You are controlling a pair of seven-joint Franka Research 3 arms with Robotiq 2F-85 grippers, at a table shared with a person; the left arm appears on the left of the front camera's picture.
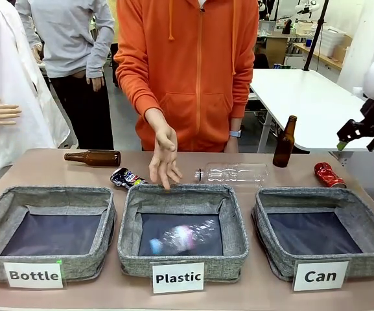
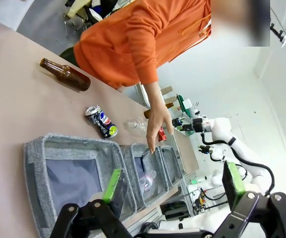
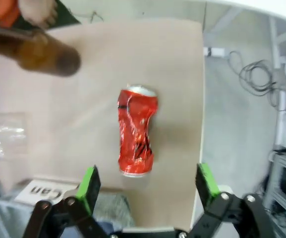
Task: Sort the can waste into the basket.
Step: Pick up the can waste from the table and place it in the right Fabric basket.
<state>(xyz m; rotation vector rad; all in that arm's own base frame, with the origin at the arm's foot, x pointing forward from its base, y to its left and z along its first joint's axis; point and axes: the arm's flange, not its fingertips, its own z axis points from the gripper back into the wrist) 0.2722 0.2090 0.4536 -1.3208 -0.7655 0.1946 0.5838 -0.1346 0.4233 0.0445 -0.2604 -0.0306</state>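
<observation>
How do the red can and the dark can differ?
Colour: the red can is red with a silver top; the dark can is blue-black with red and white print.
Shape: the red can is dented but rounded; the dark can is dented but rounded too.
Place: the red can lies behind the Can basket; the dark can behind the Plastic basket's left corner.
Both lie on the table.
</observation>
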